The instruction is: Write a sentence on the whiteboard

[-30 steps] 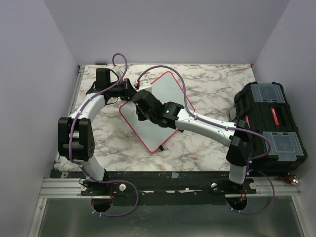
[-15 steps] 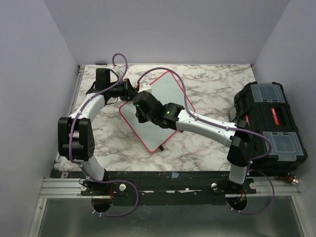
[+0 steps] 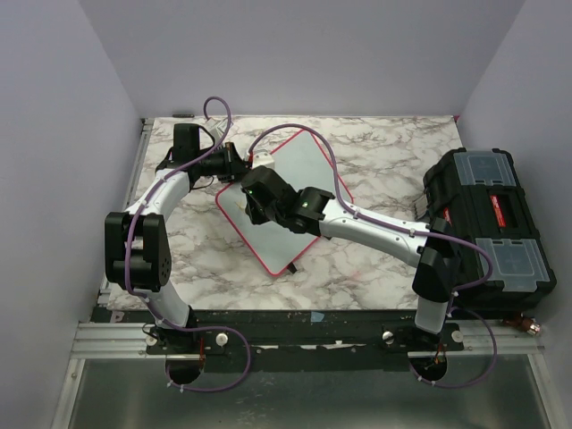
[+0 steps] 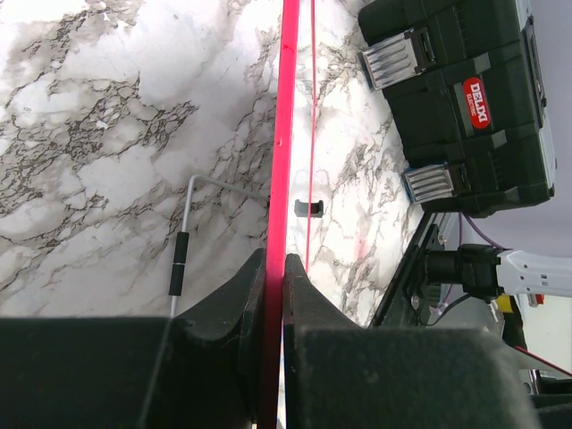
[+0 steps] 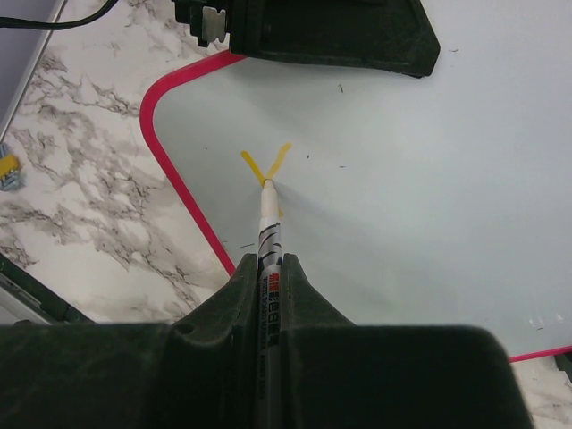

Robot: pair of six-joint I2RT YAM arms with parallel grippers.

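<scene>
Compared with a second ago, the right gripper (image 3: 253, 201) is sitting slightly closer to the arm bases over the flat white whiteboard with the thin pinkish-red frame and rounded corners (image 3: 304, 161), while the left arm is keeping its place. This whiteboard is propped up at a slant, turned at a diagonal on the left-centre of the grey-veined marble tabletop (image 3: 375, 152), with one corner pointing toward the arm bases. Of the sentence (image 5: 265, 165), only one yellow Y-shaped stroke is showing in the right wrist view, close to the board's rounded corner. The tip of a slim white-barrelled marker with black printing (image 5: 268, 234) is resting at the fork of that stroke. The right gripper's fingers are pinching the marker's barrel between them. The left gripper (image 4: 274, 268) is clamping the board's red edge, its two dark fingers pressing on either face of the frame. A small black clip (image 4: 308, 208) is sitting on the board's edge further along. A thin metal rod with a black sleeve (image 4: 181, 259) is propping the board up from behind. A black plastic toolbox with silver latches (image 3: 487, 223) is standing well apart at the table's right edge.
</scene>
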